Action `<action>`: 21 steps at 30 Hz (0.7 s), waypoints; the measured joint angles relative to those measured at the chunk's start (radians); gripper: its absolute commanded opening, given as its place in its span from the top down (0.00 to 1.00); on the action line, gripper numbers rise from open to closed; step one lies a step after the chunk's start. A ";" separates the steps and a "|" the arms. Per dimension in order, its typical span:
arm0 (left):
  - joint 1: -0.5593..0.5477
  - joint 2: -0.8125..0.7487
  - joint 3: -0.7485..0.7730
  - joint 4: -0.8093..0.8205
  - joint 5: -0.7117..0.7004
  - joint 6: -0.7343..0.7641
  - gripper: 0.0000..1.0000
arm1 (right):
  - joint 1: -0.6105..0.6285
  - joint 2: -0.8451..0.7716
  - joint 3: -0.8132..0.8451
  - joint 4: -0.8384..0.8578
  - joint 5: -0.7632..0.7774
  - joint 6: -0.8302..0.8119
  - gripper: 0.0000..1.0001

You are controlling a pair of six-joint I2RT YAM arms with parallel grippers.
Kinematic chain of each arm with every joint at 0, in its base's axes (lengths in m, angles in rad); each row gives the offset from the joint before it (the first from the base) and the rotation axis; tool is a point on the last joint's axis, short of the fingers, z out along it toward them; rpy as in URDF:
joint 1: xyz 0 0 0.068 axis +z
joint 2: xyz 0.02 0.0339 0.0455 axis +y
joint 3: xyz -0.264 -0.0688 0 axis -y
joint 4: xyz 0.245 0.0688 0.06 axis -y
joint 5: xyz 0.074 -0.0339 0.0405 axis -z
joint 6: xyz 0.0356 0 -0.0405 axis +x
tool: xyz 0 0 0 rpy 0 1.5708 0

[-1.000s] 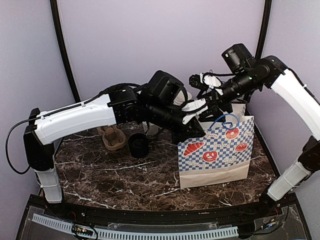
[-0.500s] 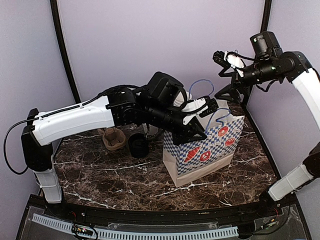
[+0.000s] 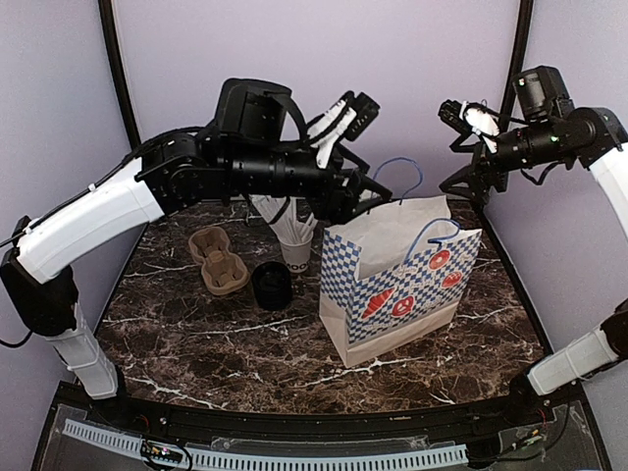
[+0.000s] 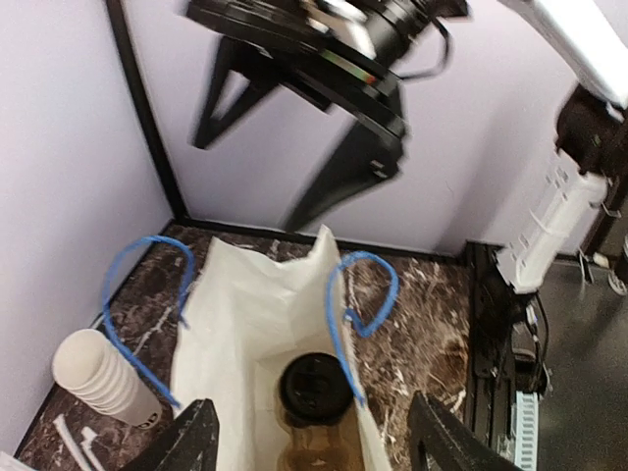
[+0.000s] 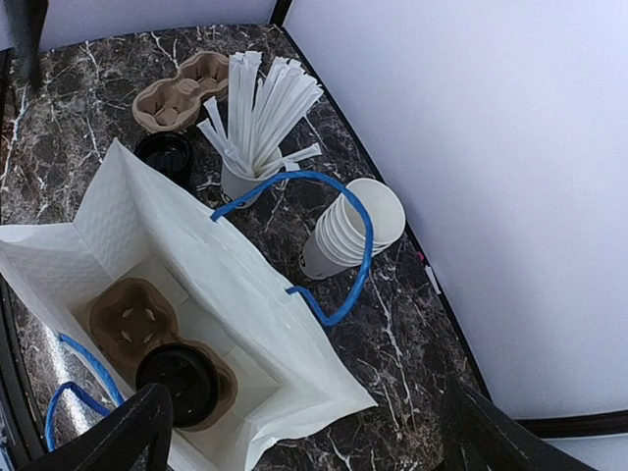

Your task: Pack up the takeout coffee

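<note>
The takeout coffee stands inside the blue-checked paper bag point(image 3: 397, 285), set in a brown carrier on the bag's floor. Only its round black lid point(image 4: 316, 388) point(image 5: 179, 383) shows; the top view hides it. My left gripper point(image 3: 368, 147) point(image 4: 314, 442) hangs open above the bag's mouth, up and to the left, with nothing between its fingers. My right gripper point(image 3: 449, 147) point(image 5: 304, 427) is open too, high above the bag's right side and clear of the blue handles point(image 5: 343, 255).
On the table left of the bag are a cup of white straws point(image 3: 294, 240) point(image 5: 250, 172), a black lid stack point(image 3: 272, 285) and a brown pulp carrier point(image 3: 218, 270). A stack of white cups point(image 5: 358, 231) point(image 4: 98, 378) lies behind the bag near the back wall.
My left gripper has opened and lifted up and left out of the bag. The right gripper has pulled up and away to the right. The bag has slid left and stands free.
</note>
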 measured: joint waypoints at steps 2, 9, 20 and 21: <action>0.039 0.003 0.045 -0.003 -0.013 -0.027 0.30 | -0.014 -0.013 0.000 0.000 0.000 0.000 0.04; 0.158 0.229 0.287 -0.114 -0.008 -0.093 0.29 | -0.043 -0.078 -0.064 0.018 0.006 0.001 0.05; 0.182 0.408 0.322 -0.274 0.061 -0.164 0.78 | -0.071 -0.124 -0.131 0.024 0.031 0.004 0.05; 0.183 0.408 0.327 -0.275 0.069 -0.162 0.88 | -0.072 -0.126 -0.132 0.024 0.031 0.004 0.06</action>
